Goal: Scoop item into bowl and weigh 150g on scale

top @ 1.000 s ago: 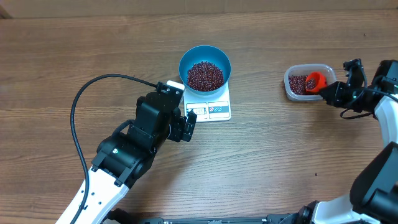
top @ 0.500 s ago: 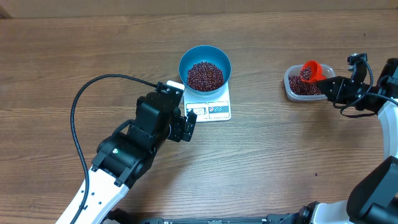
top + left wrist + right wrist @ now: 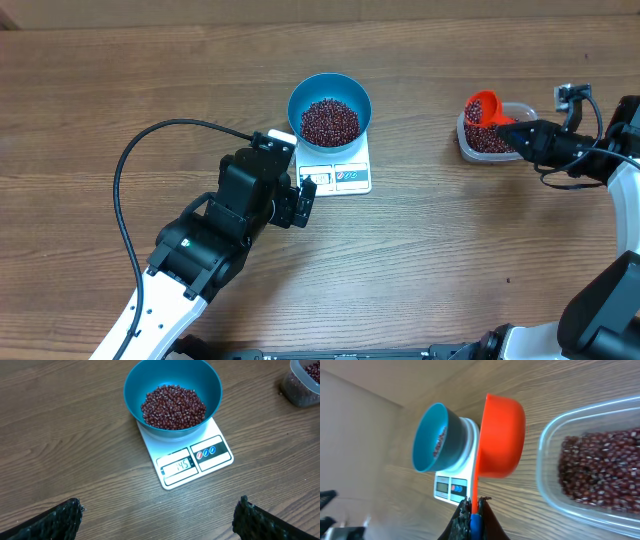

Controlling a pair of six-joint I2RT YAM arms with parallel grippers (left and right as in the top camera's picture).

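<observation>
A blue bowl (image 3: 330, 108) (image 3: 173, 396) (image 3: 431, 437) holding red beans stands on a small white scale (image 3: 340, 175) (image 3: 191, 460) (image 3: 454, 482) whose display reads about 145. My right gripper (image 3: 522, 137) (image 3: 472, 508) is shut on the handle of an orange scoop (image 3: 484, 109) (image 3: 500, 435), which holds beans above the left end of a clear bean container (image 3: 492, 132) (image 3: 600, 475). My left gripper (image 3: 305, 195) (image 3: 160, 522) stands open just below the scale, nothing between its fingers.
A black cable (image 3: 150, 150) loops over the wooden table to the left of the left arm. The bean container (image 3: 306, 382) shows at the top right of the left wrist view.
The right gripper has lifted the scoop out of the container with beans in it and carried it left, to the container's left edge. The left arm has not moved.
</observation>
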